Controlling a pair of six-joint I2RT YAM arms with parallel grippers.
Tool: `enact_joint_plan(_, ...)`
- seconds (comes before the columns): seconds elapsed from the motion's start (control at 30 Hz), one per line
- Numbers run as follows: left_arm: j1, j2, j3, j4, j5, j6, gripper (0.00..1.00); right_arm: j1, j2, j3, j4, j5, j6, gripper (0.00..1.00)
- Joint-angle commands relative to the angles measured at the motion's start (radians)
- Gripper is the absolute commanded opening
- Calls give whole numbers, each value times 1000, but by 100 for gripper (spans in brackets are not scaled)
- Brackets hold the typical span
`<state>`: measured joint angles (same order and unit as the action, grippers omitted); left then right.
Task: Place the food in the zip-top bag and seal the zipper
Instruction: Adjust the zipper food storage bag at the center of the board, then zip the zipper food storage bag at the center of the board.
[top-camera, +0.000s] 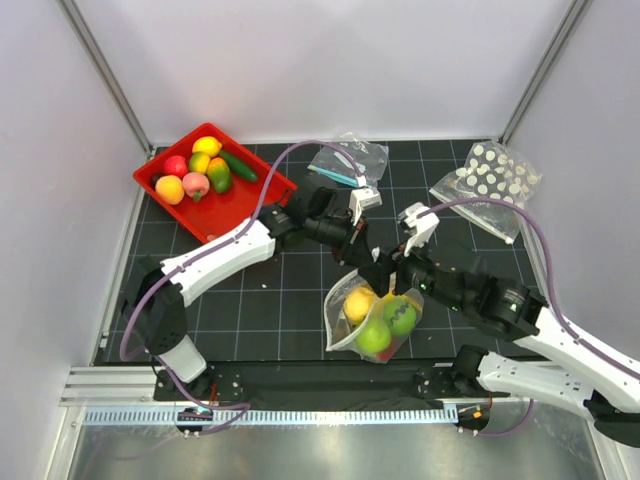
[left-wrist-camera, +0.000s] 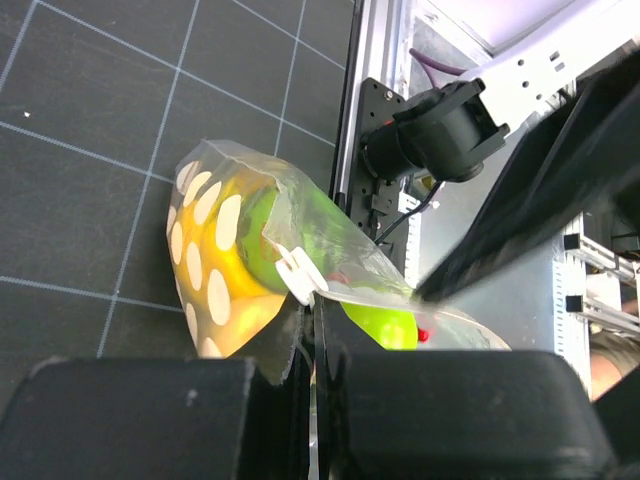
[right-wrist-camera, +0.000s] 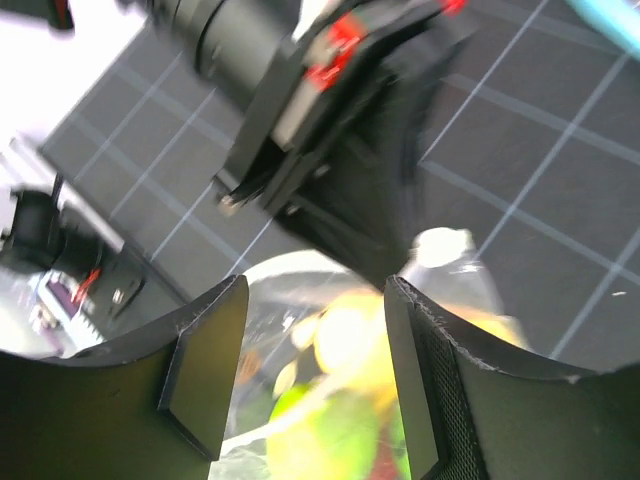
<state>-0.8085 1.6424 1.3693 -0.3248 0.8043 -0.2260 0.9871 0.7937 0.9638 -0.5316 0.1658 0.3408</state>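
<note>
Our left gripper (left-wrist-camera: 310, 352) is clamped on the dotted bag (top-camera: 372, 318) at its rim. The bag, with fruit (top-camera: 374, 338) inside, is held up above the desk. Our right gripper (right-wrist-camera: 312, 378) gapes wide, the rim just ahead between its fingers (right-wrist-camera: 205, 370).

right wrist view blurs the food (right-wrist-camera: 335, 350) inside the zip-top bag (right-wrist-camera: 455, 280) into yellow-green smears.

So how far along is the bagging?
Done: a yellow fruit and two green fruits sit inside the zip-top bag. In hand: the left tool pinches the bag's rim; the right tool is open at the bag's top. Left: loose fruits lie in the red tray, and the zipper does not look sealed.
</note>
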Motion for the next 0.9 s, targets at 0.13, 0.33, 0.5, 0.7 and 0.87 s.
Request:
enact_joint_plan(0.13,5,-46,-7,20,29,54,0,-4,-131,-31,33,213,-60,63)
enact_joint_plan(0.33,0,-58,-21,23,41,83,0,-37,-102,-28,-11,276,-77,61)
enact_joint_plan(0.5,-32,-113,-85,38,-34,167,0,-288,-31,-30,21,33,-54,60)
enact_joint_plan(0.7,-40,-206,-177,67,-65,341,0,-703,1,-118,188,-581,1,61)
enact_joint_plan(0.87,-40,-253,-222,104,-22,404,0,-869,-11,-299,587,-1011,153,62)
